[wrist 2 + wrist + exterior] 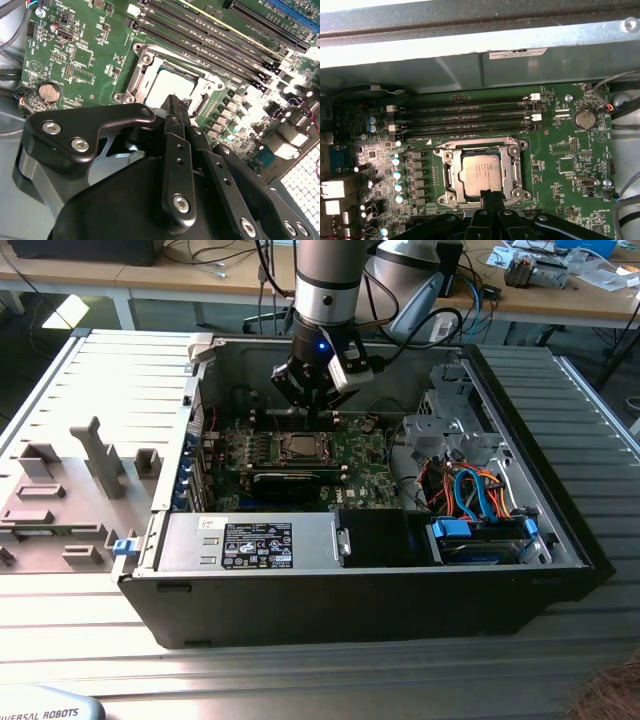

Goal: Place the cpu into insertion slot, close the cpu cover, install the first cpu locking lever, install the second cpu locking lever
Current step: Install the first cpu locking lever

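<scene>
i am seeing the cpu (479, 174) sitting in the insertion slot (447, 176) on the green board (565, 160), with the cpu cover (512, 167) lying around it. my gripper (491, 192) is hovering just over the slot's edge, fingers (176, 112) pressed together, grasping nothing.

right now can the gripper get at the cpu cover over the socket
Probably yes. The gripper sits right at the edge of the cpu cover, which lies flat around the cpu. Nothing stands between them in both wrist views; the memory slots lie off to the far side.
</scene>
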`<state>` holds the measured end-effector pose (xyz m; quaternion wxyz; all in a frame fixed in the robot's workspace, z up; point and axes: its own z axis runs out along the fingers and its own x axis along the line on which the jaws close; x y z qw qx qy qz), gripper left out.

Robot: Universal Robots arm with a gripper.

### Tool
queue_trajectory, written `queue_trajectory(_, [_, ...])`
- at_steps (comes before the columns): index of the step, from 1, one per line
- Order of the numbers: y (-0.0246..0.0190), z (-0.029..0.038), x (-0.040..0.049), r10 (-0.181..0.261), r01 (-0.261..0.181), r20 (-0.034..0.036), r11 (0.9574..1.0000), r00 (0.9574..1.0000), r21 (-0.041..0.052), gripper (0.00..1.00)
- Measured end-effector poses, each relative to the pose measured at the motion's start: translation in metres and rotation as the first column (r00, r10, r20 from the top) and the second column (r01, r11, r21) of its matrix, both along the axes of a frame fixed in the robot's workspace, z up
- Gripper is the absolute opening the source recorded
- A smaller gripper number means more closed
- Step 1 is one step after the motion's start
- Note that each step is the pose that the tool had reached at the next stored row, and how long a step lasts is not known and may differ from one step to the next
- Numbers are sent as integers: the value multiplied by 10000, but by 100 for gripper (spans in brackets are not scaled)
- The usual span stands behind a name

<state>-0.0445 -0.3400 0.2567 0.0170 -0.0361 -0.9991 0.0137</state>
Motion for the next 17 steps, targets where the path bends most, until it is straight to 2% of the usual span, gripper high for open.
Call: queue_trajectory(17, [0,0,0,285,-285,0,9996,9996,0,11])
